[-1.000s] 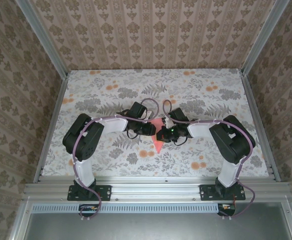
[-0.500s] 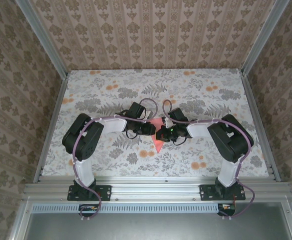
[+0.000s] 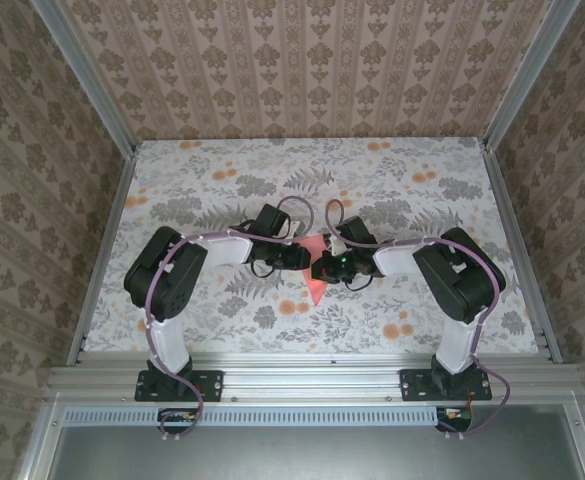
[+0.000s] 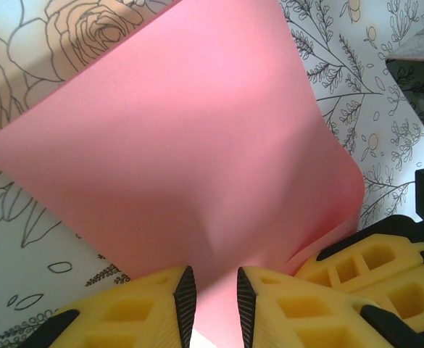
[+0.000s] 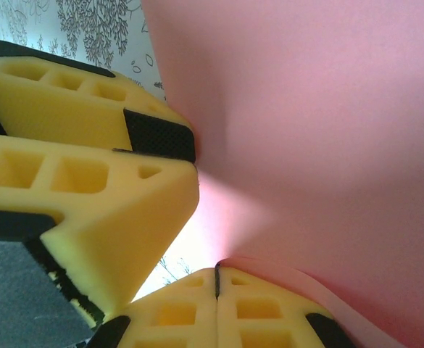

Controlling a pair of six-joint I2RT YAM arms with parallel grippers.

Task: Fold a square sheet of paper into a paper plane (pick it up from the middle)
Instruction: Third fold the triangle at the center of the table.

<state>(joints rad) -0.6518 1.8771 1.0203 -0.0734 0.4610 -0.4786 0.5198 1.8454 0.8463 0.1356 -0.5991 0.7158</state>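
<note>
Desk (image 3: pixel 452 170) centre; tear risk
My right pincer (image 5: pixel 217 274) clamps the sheet (image 4: pixel 197 145); left pincer (image 4: pixel 214 279) slightly parted astride it; a tug could rip it.

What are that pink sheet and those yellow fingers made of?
The pink sheet: thin matte paper, it seems; it curls and glows where light passes through. The yellow fingers: probably matte moulded or printed plastic, with hollow ribbed pockets; exact kind unclear.

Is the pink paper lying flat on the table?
No, the pink paper stands up off the table and its right side bends round in a curve.
</note>
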